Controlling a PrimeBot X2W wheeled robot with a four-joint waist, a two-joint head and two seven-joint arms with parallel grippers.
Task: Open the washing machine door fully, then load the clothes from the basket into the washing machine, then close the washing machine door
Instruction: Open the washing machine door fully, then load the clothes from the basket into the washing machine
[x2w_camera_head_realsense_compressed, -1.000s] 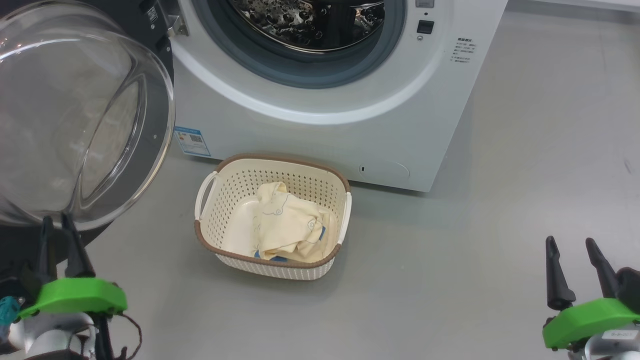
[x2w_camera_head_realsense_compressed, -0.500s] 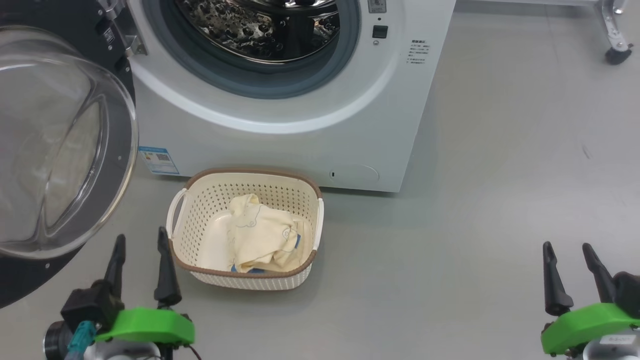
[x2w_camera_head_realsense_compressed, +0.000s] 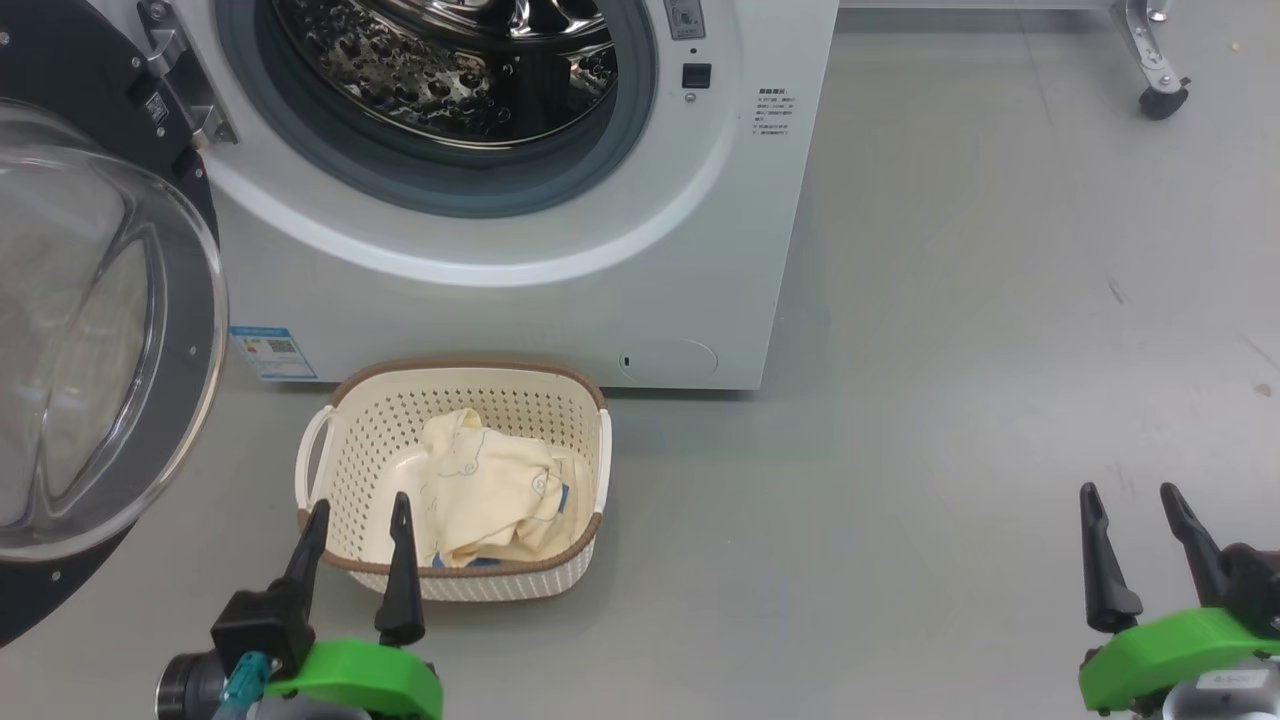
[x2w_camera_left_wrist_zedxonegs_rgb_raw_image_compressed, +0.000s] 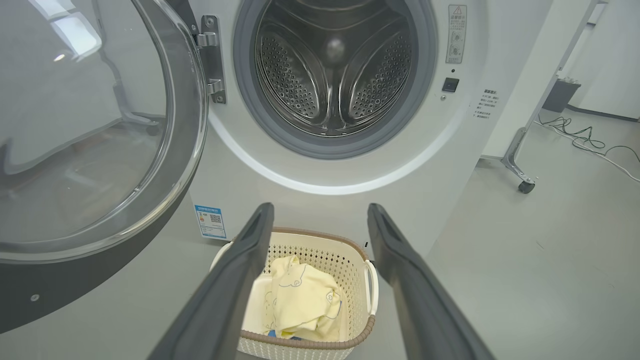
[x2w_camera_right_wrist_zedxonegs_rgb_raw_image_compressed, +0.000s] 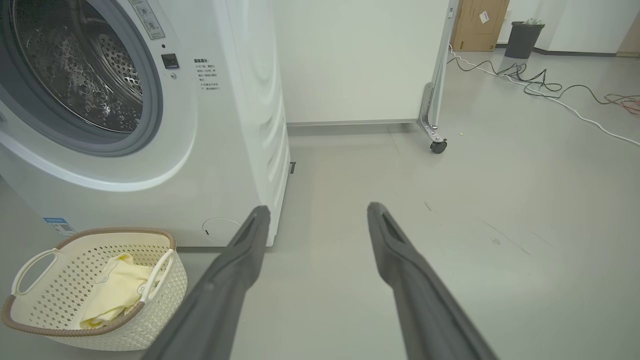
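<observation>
Both wide open and empty, left gripper (x2w_camera_head_realsense_compressed: 360, 502) aims at pale cream-yellow cloth garments (x2w_camera_head_realsense_compressed: 490, 495) in the perforated cream plastic basket (x2w_camera_head_realsense_compressed: 455, 366), right gripper (x2w_camera_head_realsense_compressed: 1128, 490) idles; black-rimmed round glass door (x2w_camera_head_realsense_compressed: 80, 350) hangs open, baring the white washing machine (x2w_camera_head_realsense_compressed: 520, 300).

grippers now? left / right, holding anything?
Left gripper: open, empty, pointed at the basket.
Right gripper: open, empty.

Grey floor (x2w_camera_head_realsense_compressed: 950, 350), castor wheel (x2w_camera_right_wrist_zedxonegs_rgb_raw_image_compressed: 438, 146) under a metal leg (x2w_camera_right_wrist_zedxonegs_rgb_raw_image_compressed: 433, 100), black cables (x2w_camera_right_wrist_zedxonegs_rgb_raw_image_compressed: 527, 79) trailing; dark bin (x2w_camera_right_wrist_zedxonegs_rgb_raw_image_compressed: 521, 39), cardboard box (x2w_camera_right_wrist_zedxonegs_rgb_raw_image_compressed: 480, 22) beside it
</observation>
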